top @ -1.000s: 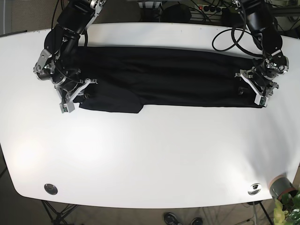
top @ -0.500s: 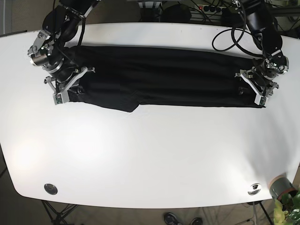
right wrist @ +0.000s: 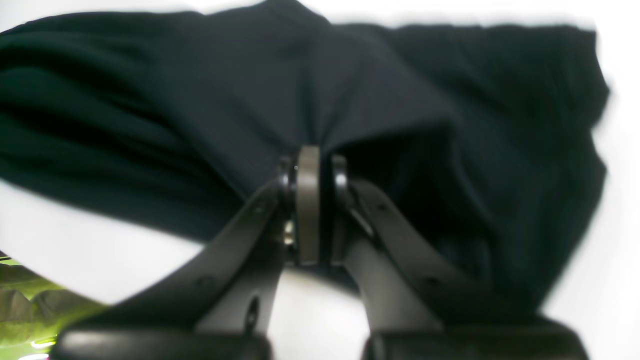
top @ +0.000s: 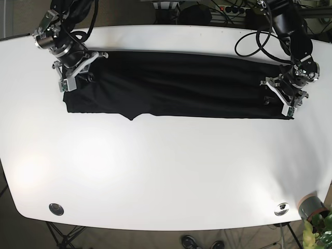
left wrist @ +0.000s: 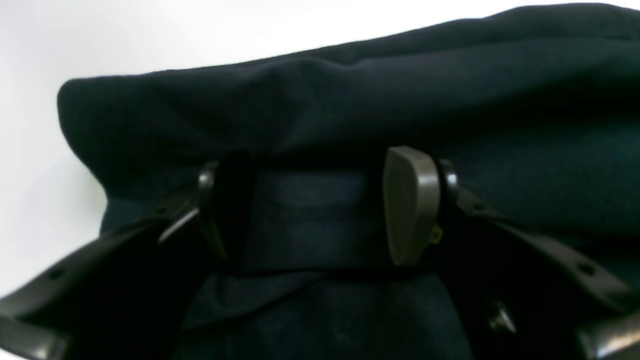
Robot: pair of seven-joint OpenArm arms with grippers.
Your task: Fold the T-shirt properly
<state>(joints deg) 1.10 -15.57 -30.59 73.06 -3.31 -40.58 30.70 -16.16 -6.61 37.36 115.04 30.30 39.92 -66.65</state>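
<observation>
**Gripping one end of the shirt**

Lying across the far half of the white oval worktop (top: 166, 171), the black cotton T-shirt (top: 176, 85) forms a long flat band. The left claw (left wrist: 320, 205) rests spread apart over the cloth at one end. The right claw (right wrist: 308, 200) pinches a fold of fabric at the other end.

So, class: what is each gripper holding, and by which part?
The right gripper is shut on a pinched fold at one end of the T-shirt. The left gripper is open, straddling cloth at the other end without holding.
</observation>
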